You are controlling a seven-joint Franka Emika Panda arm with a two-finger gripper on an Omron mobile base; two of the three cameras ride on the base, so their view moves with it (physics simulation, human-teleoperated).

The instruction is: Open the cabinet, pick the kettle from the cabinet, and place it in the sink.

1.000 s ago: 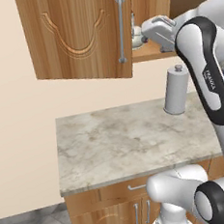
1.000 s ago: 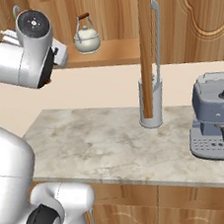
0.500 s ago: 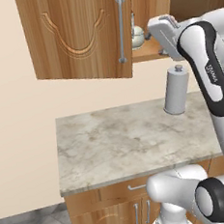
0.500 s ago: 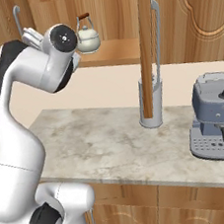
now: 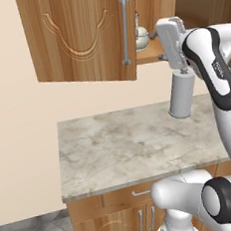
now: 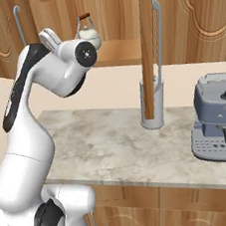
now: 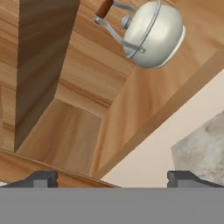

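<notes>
The kettle [image 6: 89, 36] sits on the shelf inside the open cabinet [image 5: 85, 35], toward the front edge, its thin handle upright with the reddish grip on top. In the hand view the kettle [image 7: 154, 34] shows tilted because the camera is rolled, well ahead of the two fingertips [image 7: 43, 178], which stand wide apart with nothing between them. The gripper [image 7: 113, 178] is just outside the shelf's front edge, not yet inside the cabinet.

The step in hand looks like the reach for the kettle. To do it well, I would level the hand with the shelf, bring the open jaws straight in past the left door [image 5: 79, 31], and close on the body or the handle squarely — a glancing touch could push the light kettle back or tip it.

Much is hard to read: in the left base view the kettle [image 5: 140, 34] is a sliver behind the door's bar handle [image 5: 125, 30], and the arm's wrist covers the top of the grey canister [image 5: 181, 95] on the marble counter [image 5: 135, 140]. The sink is out of frame — its place cannot be judged. An espresso machine [image 6: 218, 117] stands off to the right.
</notes>
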